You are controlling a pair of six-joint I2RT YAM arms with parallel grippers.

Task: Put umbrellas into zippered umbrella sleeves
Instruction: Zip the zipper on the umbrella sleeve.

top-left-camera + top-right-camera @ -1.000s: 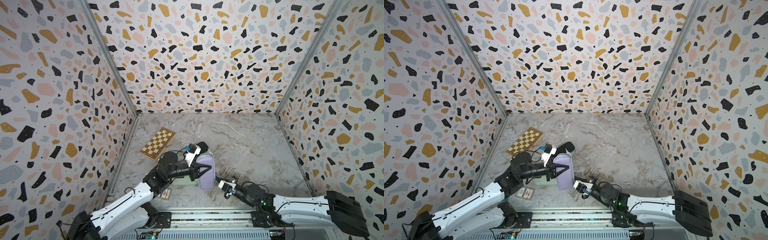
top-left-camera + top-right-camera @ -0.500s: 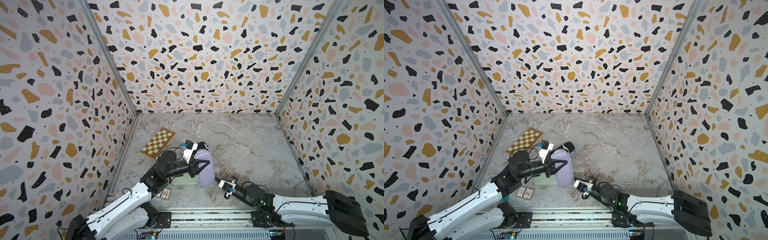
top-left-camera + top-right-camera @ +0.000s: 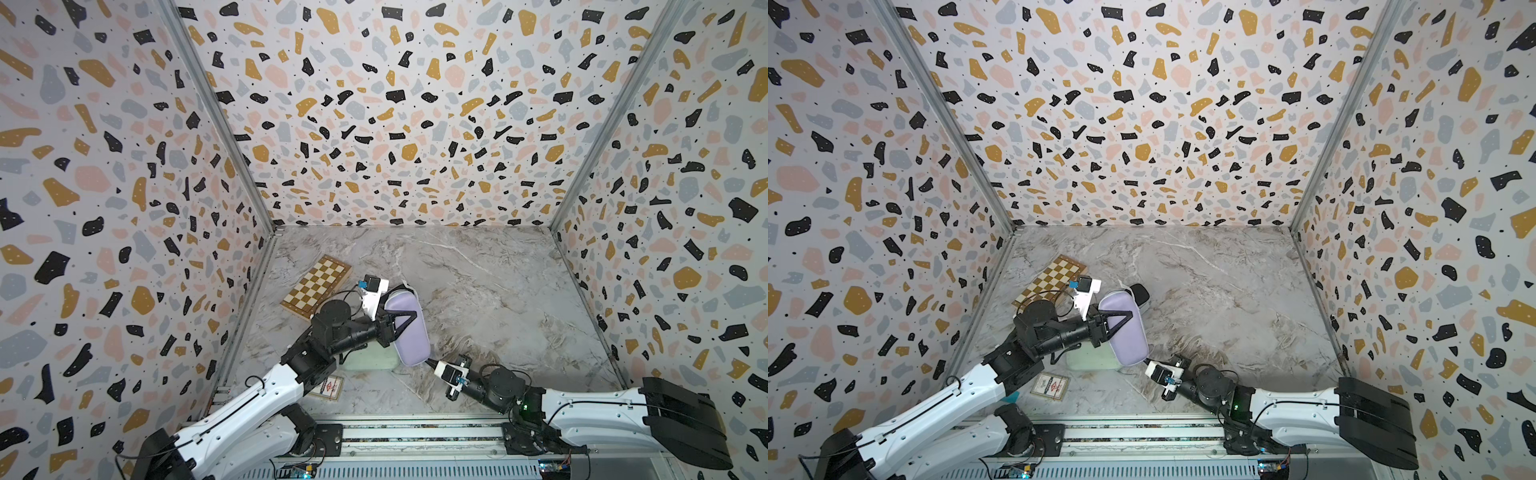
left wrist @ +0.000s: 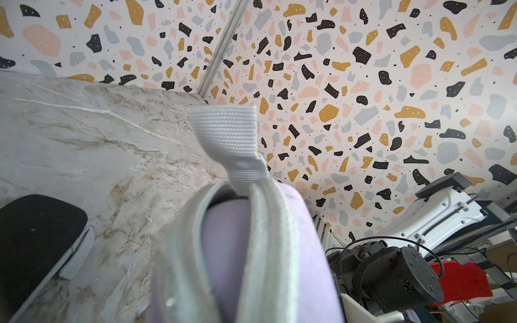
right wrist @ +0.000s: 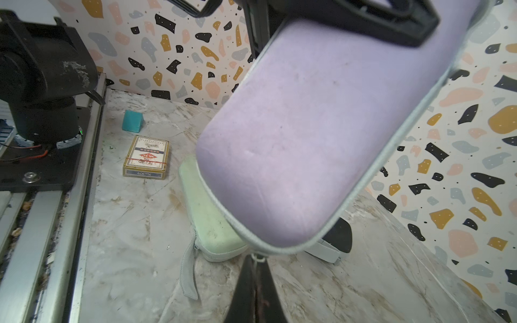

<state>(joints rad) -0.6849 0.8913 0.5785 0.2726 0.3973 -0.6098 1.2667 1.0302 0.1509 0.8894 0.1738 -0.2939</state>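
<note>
The lilac umbrella sleeve (image 3: 413, 345) is gripped by the left end effector (image 3: 404, 322), its zip pull (image 5: 259, 257) pinched in the closed right end effector (image 5: 253, 265); the card box (image 5: 146, 156) is marked "No.979".

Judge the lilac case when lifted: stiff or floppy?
Probably stiff: the lilac case holds its oblong shape, tilted in the left gripper. Likely light: that grip carries it, the right gripper apparently pinching only the zip pull.

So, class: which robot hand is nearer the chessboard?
Left. The left hand grips the lilac case close by the chessboard; the right hand sits at the case's other end, farther off.
</note>
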